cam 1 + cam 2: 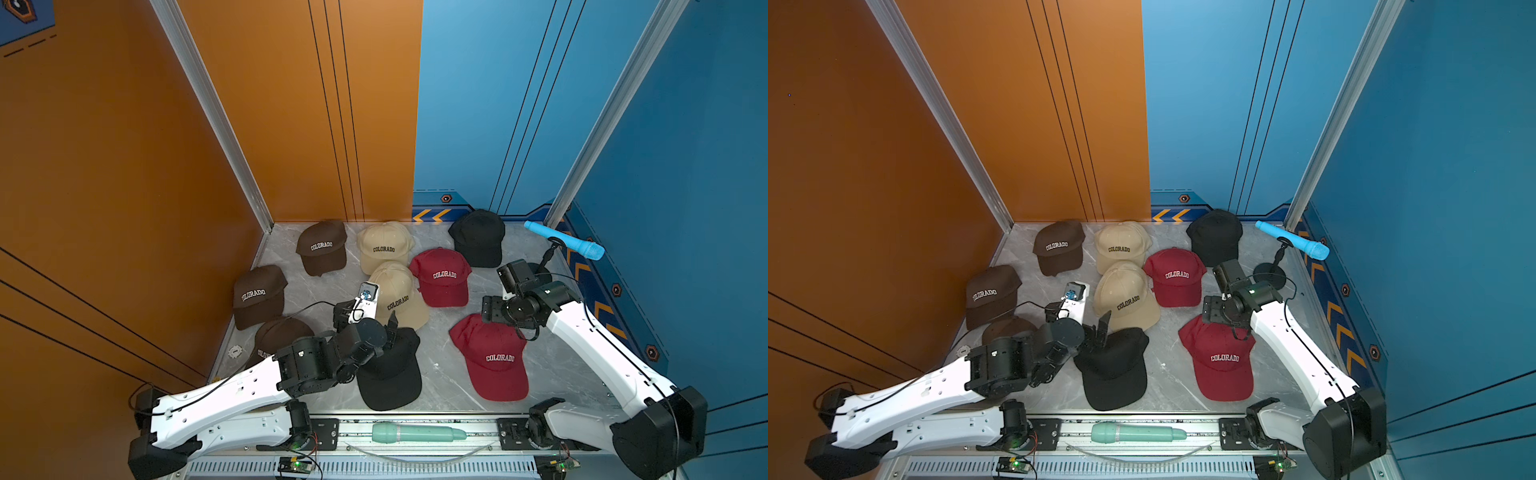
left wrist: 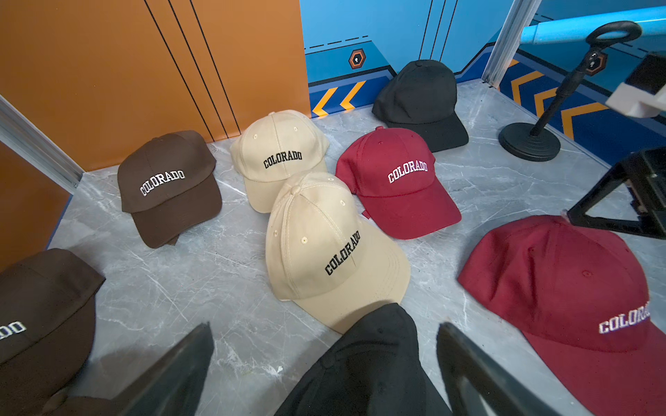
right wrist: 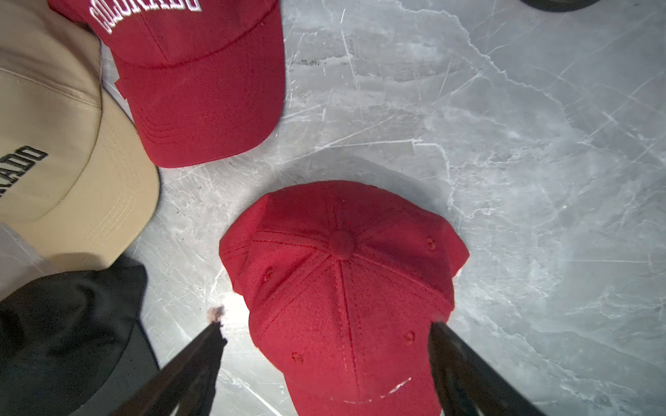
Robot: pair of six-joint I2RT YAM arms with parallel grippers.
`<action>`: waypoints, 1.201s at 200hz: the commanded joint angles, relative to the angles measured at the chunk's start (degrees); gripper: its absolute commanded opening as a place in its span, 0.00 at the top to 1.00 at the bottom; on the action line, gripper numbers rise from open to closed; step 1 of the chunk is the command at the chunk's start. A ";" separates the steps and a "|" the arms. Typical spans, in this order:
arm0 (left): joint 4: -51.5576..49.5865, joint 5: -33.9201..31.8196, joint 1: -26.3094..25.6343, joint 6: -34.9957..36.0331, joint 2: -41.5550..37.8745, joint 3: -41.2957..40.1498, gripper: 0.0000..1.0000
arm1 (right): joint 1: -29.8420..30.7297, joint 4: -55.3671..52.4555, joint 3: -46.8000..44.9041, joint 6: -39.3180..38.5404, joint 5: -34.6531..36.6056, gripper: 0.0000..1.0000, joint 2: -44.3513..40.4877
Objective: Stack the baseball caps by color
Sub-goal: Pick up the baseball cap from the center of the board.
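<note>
Spread wide, the right gripper (image 3: 328, 324) straddles the crown of the near red fabric cap (image 3: 342, 281) on the grey marbled surface (image 3: 504, 144); the left gripper (image 2: 324, 327), also spread, hangs over the near black fabric cap (image 2: 374, 363). Light, floppy crowns likely crumple; the stiffer brim seems surer.

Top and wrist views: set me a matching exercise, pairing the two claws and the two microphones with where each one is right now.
Things:
1. left claw
2. right claw
3. blue plastic microphone
4. mint-green plastic microphone

Places:
A. lying on the metal rail at the near edge of the table
B. open, fingers either side of the crown of a red fabric baseball cap
C. held on a black stand by the blue wall
D. open at the back of a plain black fabric baseball cap

Pairs: 1-D, 2-B, 3-C, 4-A.
</note>
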 commanded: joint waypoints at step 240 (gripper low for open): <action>1.66 12.05 7.94 -3.44 0.36 -5.41 0.02 | -2.23 -5.23 5.97 0.13 0.58 0.22 12.33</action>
